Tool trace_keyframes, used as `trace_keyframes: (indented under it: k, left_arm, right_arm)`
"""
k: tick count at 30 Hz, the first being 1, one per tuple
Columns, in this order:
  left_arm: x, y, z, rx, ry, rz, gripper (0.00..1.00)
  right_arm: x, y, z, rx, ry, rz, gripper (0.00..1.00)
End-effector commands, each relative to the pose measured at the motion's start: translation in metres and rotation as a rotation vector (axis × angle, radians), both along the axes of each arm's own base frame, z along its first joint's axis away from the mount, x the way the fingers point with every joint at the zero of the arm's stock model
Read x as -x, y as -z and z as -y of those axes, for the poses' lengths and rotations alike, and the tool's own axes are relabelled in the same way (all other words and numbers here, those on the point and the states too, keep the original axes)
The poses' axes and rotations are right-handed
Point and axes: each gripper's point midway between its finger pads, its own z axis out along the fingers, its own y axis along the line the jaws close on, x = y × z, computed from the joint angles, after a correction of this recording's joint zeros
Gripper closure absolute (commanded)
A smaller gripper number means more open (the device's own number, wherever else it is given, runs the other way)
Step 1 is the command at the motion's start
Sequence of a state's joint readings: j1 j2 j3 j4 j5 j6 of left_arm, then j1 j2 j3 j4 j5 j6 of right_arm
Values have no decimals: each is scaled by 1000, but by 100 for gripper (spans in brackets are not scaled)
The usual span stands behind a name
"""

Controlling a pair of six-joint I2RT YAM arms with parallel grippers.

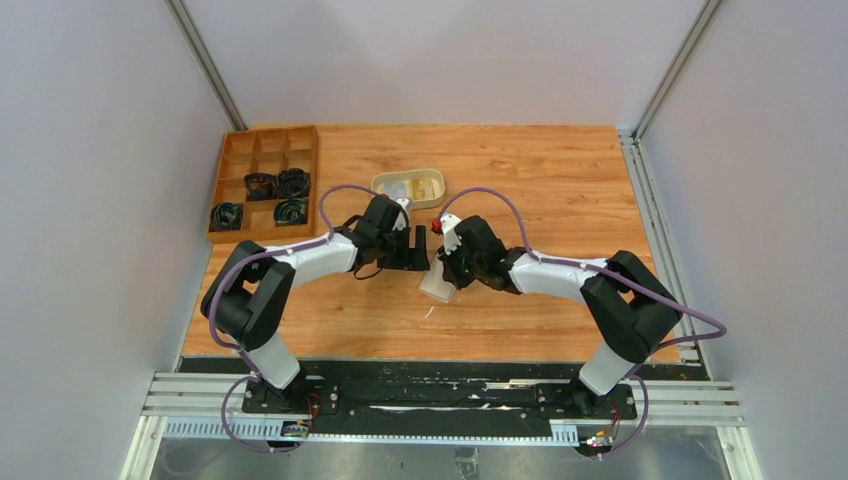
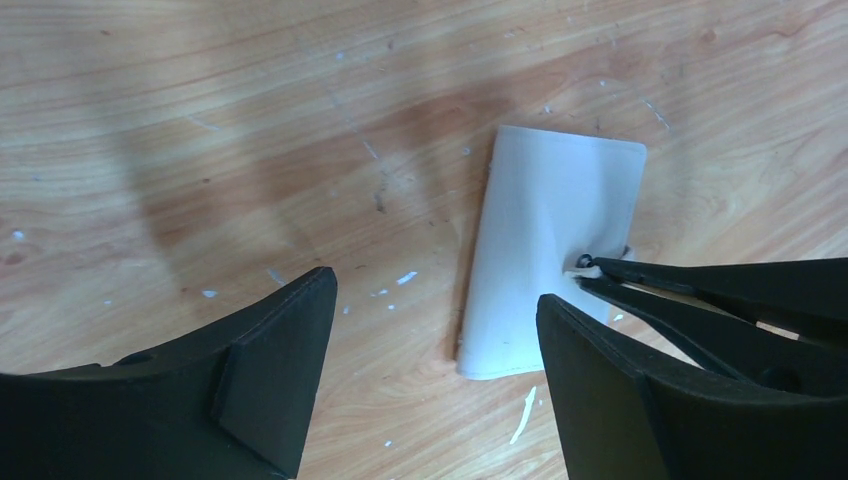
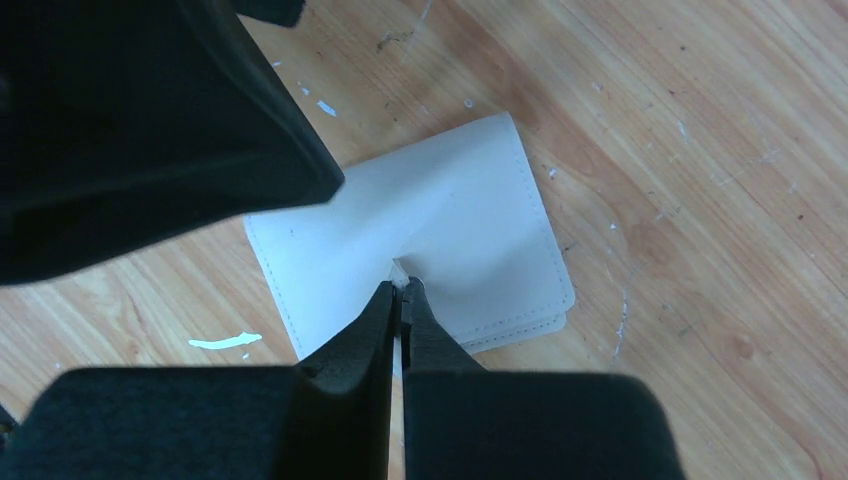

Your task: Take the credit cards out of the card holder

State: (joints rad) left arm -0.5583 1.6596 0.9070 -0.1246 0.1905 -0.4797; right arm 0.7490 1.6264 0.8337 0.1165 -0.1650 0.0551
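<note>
Jaws of the right gripper (image 3: 403, 292) are pressed tight together, and between their tips a small whitish piece is pinched: the snap tab (image 3: 400, 270) of the card holder (image 3: 450, 220). The same pinch shows in the left wrist view, where the thin dark tips come in from the right and meet on the tab (image 2: 585, 268) at the right edge of the card holder (image 2: 550, 220).

The card holder is folded shut and lies flat on the wooden table (image 1: 550, 180). It is near the middle of the table, between the two arms. From above it (image 1: 437, 285) is partly hidden under the right gripper (image 1: 447, 262).

The left gripper (image 2: 435, 290) stands wide apart and holds nothing. It hangs over bare wood just beside the left edge of the card holder, not touching it. In the top view it (image 1: 415, 245) is close to the right gripper.

A thin white scrap (image 3: 225, 342) lies on the table near the lower corner of the card holder.

Farther back sits an oval cream tray (image 1: 436, 190) with flat pale and yellowish pieces (image 1: 405, 187) inside; they are too small to say what they are. At the far left is a wooden box (image 1: 265, 180) with compartments, and dark coiled things (image 1: 292, 182) lie in some of them.
</note>
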Motion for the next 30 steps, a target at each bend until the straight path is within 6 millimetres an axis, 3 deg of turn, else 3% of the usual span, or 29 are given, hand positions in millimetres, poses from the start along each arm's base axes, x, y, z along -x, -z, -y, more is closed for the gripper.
trace_keyframes:
  k: [1, 10, 16, 20, 30]
  left_arm:
    - [4, -1, 15, 12, 21, 4, 18]
    - [14, 5, 21, -40, 37, -4, 17]
    - [8, 0, 18, -59, 3, 6, 17]
    - [1, -13, 16, -71, -18, 36, 16]
    - [2, -46, 13, -11, -25, 79, 11]
  right_arm:
    - [-1, -11, -10, -60, -69, -2, 100]
    - [-2, -48, -36, -202, -264, -20, 100]
    - [4, -77, -46, -298, -355, -26, 100]
    - [8, -90, -48, -324, -388, -28, 100]
    - [20, -101, -39, -344, -405, -27, 100]
